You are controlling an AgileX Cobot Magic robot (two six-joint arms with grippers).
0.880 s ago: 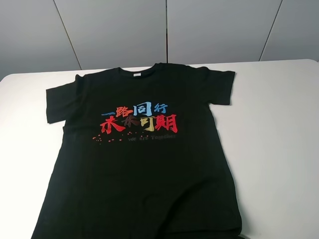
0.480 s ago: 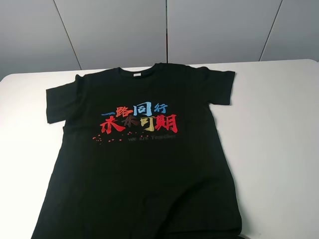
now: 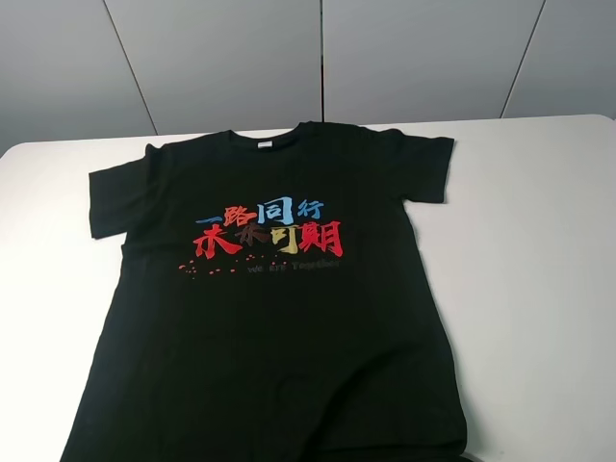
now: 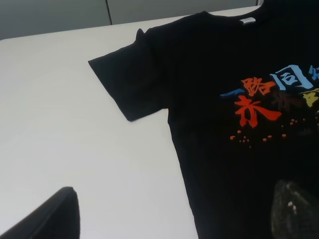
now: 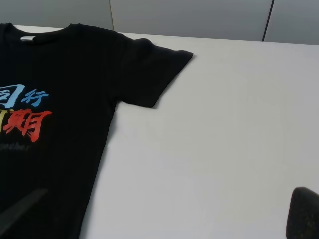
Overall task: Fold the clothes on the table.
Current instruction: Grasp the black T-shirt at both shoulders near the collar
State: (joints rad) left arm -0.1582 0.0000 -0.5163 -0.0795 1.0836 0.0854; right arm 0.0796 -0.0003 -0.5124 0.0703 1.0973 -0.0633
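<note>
The left gripper [image 4: 172, 219] has its jaws spread wide with nothing between them: one dark finger [image 4: 50, 219] shows against bare tabletop, the other against black cloth. The right gripper [image 5: 162, 214] is likewise wide apart and holds nothing, with one blurred finger over the cloth and the other finger [image 5: 304, 214] over the bare surface. Neither gripper appears in the exterior high view. Between the two lies the black short-sleeved cotton T-shirt [image 3: 279, 327], spread flat and unfolded on the large white matte table [image 3: 539, 241], chest upward. Its collar, with a small white neck label [image 3: 264, 144], points to the table's far edge, and its hem runs out of the picture at the near edge. Red, blue and yellow Chinese characters [image 3: 269, 231] cross the chest. The left sleeve [image 4: 129, 84] and right sleeve [image 5: 154, 69] both lie out flat on the surface. More bare table shows on the robot's right side than on its left. Grey wall panels [image 3: 414, 58] stand behind the far edge.
</note>
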